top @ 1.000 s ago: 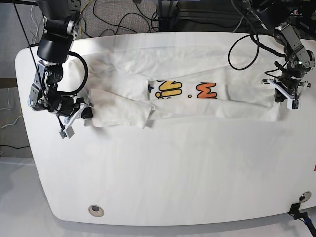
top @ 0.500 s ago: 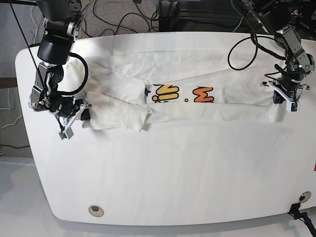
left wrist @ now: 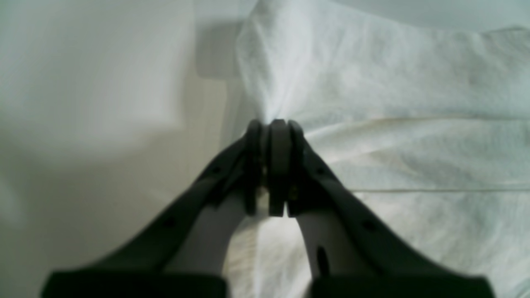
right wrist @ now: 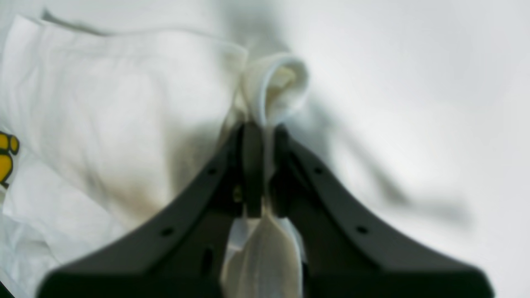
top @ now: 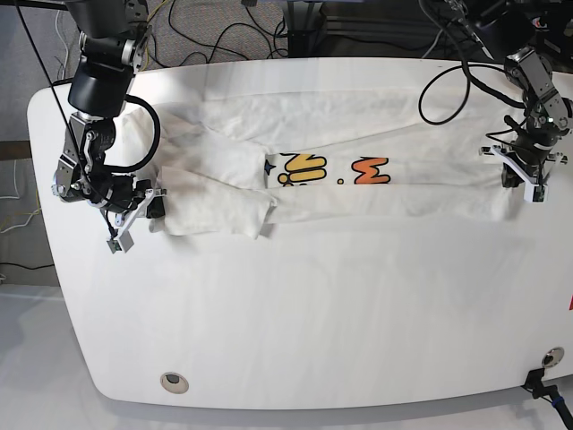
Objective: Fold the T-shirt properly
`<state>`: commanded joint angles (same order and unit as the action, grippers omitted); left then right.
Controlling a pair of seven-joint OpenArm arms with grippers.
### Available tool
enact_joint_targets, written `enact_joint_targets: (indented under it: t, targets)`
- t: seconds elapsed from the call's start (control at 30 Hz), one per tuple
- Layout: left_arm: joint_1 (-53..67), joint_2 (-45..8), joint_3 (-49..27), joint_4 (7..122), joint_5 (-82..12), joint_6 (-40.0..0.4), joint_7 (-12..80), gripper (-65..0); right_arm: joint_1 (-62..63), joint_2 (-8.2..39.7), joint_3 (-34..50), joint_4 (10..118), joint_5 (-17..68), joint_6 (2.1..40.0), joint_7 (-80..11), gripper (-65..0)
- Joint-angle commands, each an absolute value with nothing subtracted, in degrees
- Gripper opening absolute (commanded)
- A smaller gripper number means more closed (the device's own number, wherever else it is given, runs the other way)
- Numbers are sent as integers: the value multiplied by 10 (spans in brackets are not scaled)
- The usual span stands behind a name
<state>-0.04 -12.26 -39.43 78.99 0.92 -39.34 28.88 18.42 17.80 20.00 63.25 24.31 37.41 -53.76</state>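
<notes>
The white T-shirt (top: 358,199) lies stretched sideways across the table, folded into a long band, with its yellow and orange print (top: 304,167) showing in the middle. At the band's right end in the base view, my left gripper (top: 512,177) is shut on it. The left wrist view shows the left gripper (left wrist: 274,126) pinching a peak of the T-shirt (left wrist: 393,124). My right gripper (top: 152,205) is shut on the band's left end. In the right wrist view the right gripper (right wrist: 261,129) clamps a rolled hem of the T-shirt (right wrist: 124,107).
The white table (top: 313,313) has rounded corners and round grommets at the front left (top: 175,382) and front right (top: 552,356). Black cables (top: 224,36) and equipment lie behind its far edge. Both arms stand close to the table's side edges.
The left gripper has shifted slightly outward to the right, pulling the shirt tauter. The print and the folded sleeve have slid a little. The right gripper has stayed nearly still.
</notes>
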Motion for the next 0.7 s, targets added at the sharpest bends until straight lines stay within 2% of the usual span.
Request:
enact_joint_targets:
  t: [0.1, 0.17, 0.23, 0.53, 0.7]
  targets:
    - [-3, -128, -394, 790, 31, -392, 289, -318, 182, 178, 200, 656, 243, 374, -538, -397]
    - [-3, -129, -394, 790, 33, -392, 289, -258, 180, 178, 200, 684, 244, 374, -541, -327]
    - [-4, -129, -394, 790, 33, -392, 289, -249, 182, 178, 201, 695, 244, 375, -556, -298]
    - [-2, -128, -394, 858, 33, -394, 289, -249, 184, 177, 201, 815, 245, 377, -633, -295]
    - [-3, -129, -390, 868, 33, -394, 289, -249, 191, 154, 201, 843, 245, 377, -655, -294]
